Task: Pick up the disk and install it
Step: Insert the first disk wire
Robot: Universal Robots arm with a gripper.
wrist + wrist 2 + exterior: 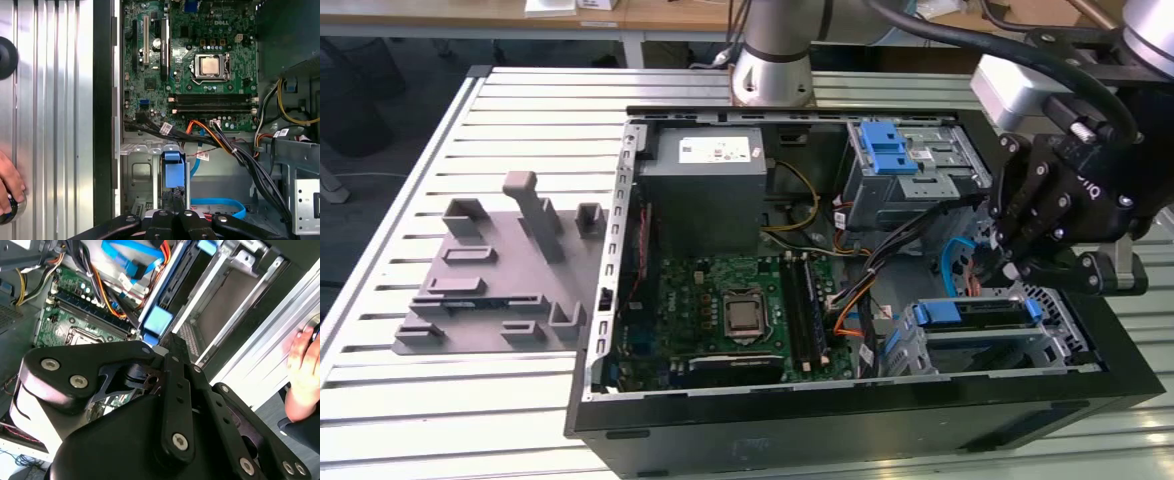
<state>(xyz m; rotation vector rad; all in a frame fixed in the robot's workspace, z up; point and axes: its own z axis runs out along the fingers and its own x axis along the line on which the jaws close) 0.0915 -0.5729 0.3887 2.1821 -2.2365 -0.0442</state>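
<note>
The disk (974, 313) lies in the metal drive cage (1061, 335) at the corner of the open computer case on the exterior view's right, its blue rail facing up. In both wrist views I see the blue rail end (173, 172) (159, 320) standing edge-on in the cage. My gripper (1014, 272) hangs just above the disk, a little toward the exterior view's right. Its black fingers (167, 212) are pressed together, tips right at the blue rail end. Whether they touch it I cannot tell.
The case holds a green motherboard (734, 310), a grey power-supply box (707, 185), a second cage with a blue latch (894, 150) and loose cables (235, 150). A grey fixture (494, 290) sits on the slatted table. A person's hand (9, 187) rests beside the case.
</note>
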